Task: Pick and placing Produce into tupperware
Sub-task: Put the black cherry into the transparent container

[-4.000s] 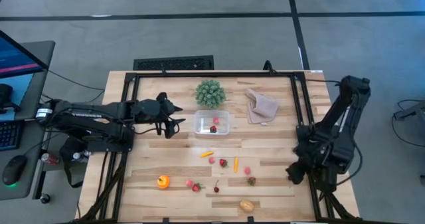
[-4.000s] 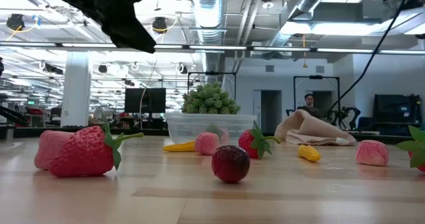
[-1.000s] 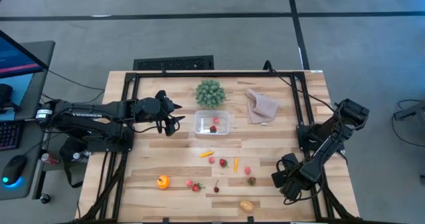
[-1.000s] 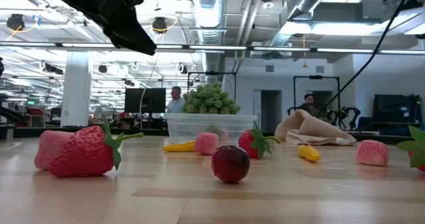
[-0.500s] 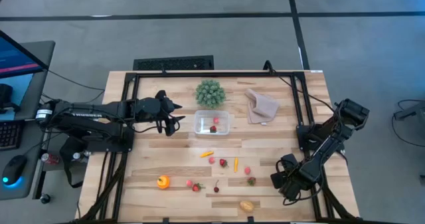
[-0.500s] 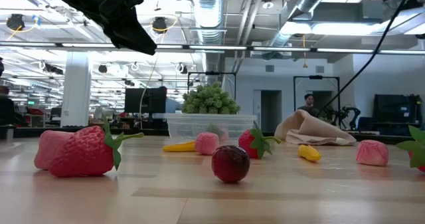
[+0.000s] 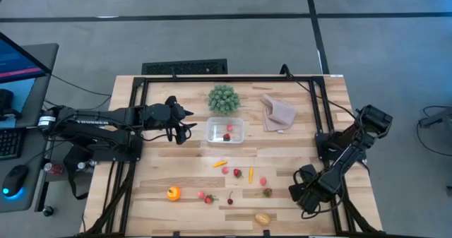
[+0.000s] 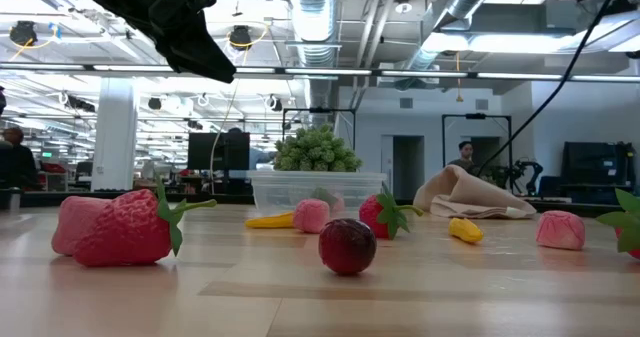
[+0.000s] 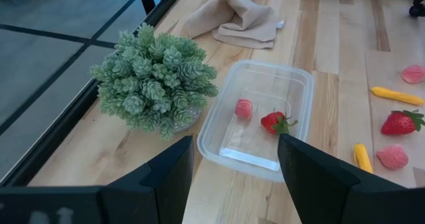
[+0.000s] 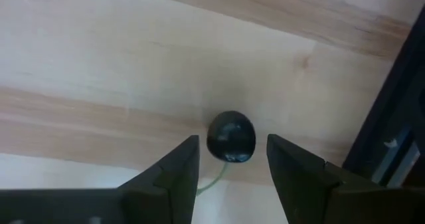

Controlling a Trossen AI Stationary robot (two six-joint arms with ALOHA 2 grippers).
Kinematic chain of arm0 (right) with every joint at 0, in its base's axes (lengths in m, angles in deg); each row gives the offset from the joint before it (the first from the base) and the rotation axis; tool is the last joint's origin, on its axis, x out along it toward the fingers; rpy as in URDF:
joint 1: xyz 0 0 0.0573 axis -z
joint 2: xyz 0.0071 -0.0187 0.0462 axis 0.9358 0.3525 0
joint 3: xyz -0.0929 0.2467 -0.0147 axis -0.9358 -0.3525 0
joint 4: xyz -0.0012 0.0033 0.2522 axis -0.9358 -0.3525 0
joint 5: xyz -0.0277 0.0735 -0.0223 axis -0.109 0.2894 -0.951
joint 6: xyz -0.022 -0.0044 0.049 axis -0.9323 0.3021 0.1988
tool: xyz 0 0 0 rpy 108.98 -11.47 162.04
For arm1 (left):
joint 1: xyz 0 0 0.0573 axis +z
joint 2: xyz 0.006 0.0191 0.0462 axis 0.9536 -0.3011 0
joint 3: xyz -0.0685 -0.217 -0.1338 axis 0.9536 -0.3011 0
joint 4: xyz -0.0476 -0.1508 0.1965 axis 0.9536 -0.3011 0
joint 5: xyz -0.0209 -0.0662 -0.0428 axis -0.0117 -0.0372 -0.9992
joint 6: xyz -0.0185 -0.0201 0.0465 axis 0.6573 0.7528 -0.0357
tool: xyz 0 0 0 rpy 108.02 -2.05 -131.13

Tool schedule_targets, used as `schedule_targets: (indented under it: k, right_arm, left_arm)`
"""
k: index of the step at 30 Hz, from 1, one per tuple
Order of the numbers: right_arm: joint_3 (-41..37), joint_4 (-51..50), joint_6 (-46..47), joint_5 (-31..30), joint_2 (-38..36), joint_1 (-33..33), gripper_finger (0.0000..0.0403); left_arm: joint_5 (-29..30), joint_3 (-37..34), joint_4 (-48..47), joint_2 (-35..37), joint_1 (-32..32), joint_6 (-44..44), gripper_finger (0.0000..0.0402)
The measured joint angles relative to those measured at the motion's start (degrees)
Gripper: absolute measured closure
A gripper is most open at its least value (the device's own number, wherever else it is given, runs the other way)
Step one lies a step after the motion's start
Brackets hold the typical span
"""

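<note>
The right gripper (image 7: pixel 302 193) is down low at the near right part of the pale wooden slatted table (image 7: pixel 162 174), beside the black frame rail. In its wrist view its two dark fingers (image 10: pixel 174 177) stand apart on either side of a small dark round fruit with a thin green stem (image 10: pixel 231 137) lying on the wood — spread around it, with a gap on each side, not clamped on it. What kind of fruit it is I cannot tell for sure; it looks like a dark cherry.

The left gripper (image 7: pixel 189 131) hangs above the table just left of the small clear rectangular plastic container with rounded corners (image 9: pixel 293 84), fingers parted and holding nothing. Inside the container lie a red toy strawberry (image 9: pixel 276 122) and a small pink piece (image 9: pixel 244 108). The green spiky round plant (image 7: pixel 223 99) sits just behind the container, and the crumpled beige cloth (image 7: pixel 278 113) lies to the right of it.

The rest of the toy produce is scattered on the table nearer than the container: a yellow-orange carrot-like piece (image 7: pixel 220 163), a red strawberry (image 7: pixel 238 172), an orange round fruit (image 7: pixel 173 193) and a yellow-tan oval piece (image 7: pixel 263 218) near the front edge — all outside the container.
</note>
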Motion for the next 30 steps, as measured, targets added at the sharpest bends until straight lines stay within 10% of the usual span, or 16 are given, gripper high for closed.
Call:
schedule_targets:
  k: [30]
  right_arm:
    - [0.0,0.2,0.0,-1.8,0.0,0.1,0.0295]
  left_arm:
    - [0.0,0.0,-0.3,0.0,0.0,-0.5,0.0192]
